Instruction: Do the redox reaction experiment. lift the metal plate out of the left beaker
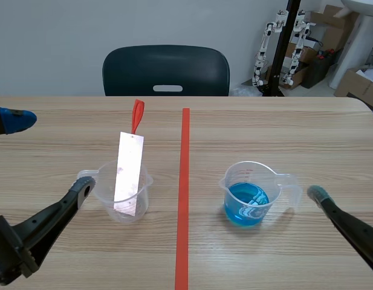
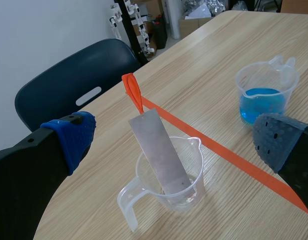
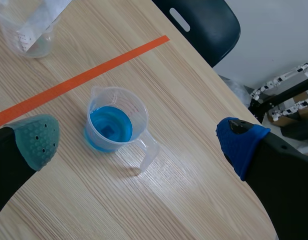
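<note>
Left tool [image 2: 173,142] gaped wide, empty, just short of left beaker [image 2: 193,186] | metal plate [image 2: 160,150] leaned inside it | likely best pinched above the rim, lifted straight

Silvery-grey metal plate [image 2: 161,152], orange-red loop [image 2: 132,90], clear beaker [image 2: 193,175] ahead of the black left claw [image 2: 174,141]; its pads [image 2: 74,137] blue and dotted grey. Second clear beaker [image 2: 288,80] holds bright blue liquid [image 2: 261,102]. Pale wood-grain tabletop [image 2: 213,65], orange-red tape line [image 2: 233,157].

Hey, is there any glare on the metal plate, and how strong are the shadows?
Scene view: soft light, the metal plate reflects pale white, the left beaker casts only a faint shadow. Left wrist view: plate dull grey, no glare. Right wrist view: the right beaker throws a soft shadow.
</note>
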### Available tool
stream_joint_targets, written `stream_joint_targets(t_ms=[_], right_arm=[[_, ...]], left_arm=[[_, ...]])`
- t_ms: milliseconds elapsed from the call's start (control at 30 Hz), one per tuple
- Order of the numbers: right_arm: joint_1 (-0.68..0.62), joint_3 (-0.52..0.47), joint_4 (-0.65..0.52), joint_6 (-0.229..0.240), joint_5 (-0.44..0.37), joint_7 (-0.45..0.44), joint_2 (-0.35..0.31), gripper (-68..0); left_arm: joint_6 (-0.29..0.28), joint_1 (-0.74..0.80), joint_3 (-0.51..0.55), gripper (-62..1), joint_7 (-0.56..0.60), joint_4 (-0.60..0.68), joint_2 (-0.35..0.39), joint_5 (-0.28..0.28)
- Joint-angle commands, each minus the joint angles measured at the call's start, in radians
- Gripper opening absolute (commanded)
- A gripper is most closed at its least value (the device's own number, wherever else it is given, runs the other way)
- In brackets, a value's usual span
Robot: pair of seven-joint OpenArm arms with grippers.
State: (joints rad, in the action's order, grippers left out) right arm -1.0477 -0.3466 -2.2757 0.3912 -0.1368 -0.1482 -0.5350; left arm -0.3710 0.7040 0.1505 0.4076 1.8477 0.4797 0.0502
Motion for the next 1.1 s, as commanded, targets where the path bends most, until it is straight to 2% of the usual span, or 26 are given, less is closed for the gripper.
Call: stream_joint_targets(t_ms=[0, 67, 100, 267, 333, 900, 1067], right_arm=[[0.001, -0.005, -0.003, 0.007, -0.005, -0.007, -0.005, 0.4], [0.001, -0.005, -0.003, 0.006, -0.005, -0.008, -0.005, 0.4], [0.001, -0.005, -0.003, -0.017, -0.005, -0.008, -0.005, 0.4], [0.001, -0.005, -0.003, -0.254, -0.014, -0.022, -0.005, 0.4], [0.001, -0.005, -0.003, -0.308, -0.013, -0.035, -0.005, 0.4], [0.003, -0.006, -0.003, -0.317, -0.012, -0.033, -0.008, 0.4], [0.003, -0.006, -0.003, -0.317, -0.013, -0.008, -0.081, 0.4]], left_arm=[[0.001, 0.005, -0.006, 1.4, 0.01, 0.015, -0.002, 0.013], [0.001, 0.005, -0.006, 1.4, 0.01, 0.015, -0.002, 0.013], [0.001, 0.005, -0.006, 1.4, 0.01, 0.015, -0.002, 0.013], [0.001, 0.005, -0.006, 1.4, 0.008, 0.015, -0.002, 0.013], [0.001, 0.005, -0.006, 1.4, 0.005, 0.015, -0.002, 0.013], [0.001, 0.005, -0.006, 1.4, -0.006, 0.015, -0.002, 0.013], [0.001, 0.005, -0.006, 1.4, -0.006, 0.015, -0.002, 0.013]])
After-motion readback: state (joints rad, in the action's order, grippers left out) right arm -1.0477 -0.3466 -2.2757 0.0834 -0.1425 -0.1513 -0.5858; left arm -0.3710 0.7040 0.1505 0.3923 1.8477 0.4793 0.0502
